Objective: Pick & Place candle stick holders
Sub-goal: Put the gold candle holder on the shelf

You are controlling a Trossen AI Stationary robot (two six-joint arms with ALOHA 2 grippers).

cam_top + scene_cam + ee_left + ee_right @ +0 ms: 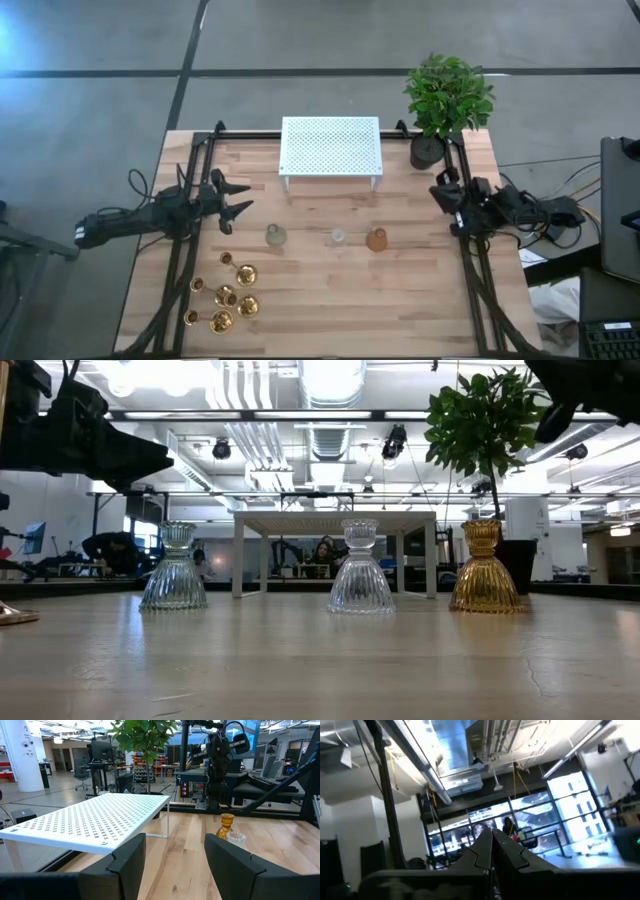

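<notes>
No legible writing or labels anywhere. Candle stick holders (pixel 225 300), gold, clustered on the worktop (pixel 330 300) at its near-left corner. Left hand (pixel 238 198) released, empty, above the worktop's left side. Right hand (pixel 492 851) clenched, empty, raised at the right edge.

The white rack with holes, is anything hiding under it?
In the low view, nothing stands between the rack's legs, just bare table. The clear glass holder in front covers the middle part, so that bit cannot be checked.
</notes>
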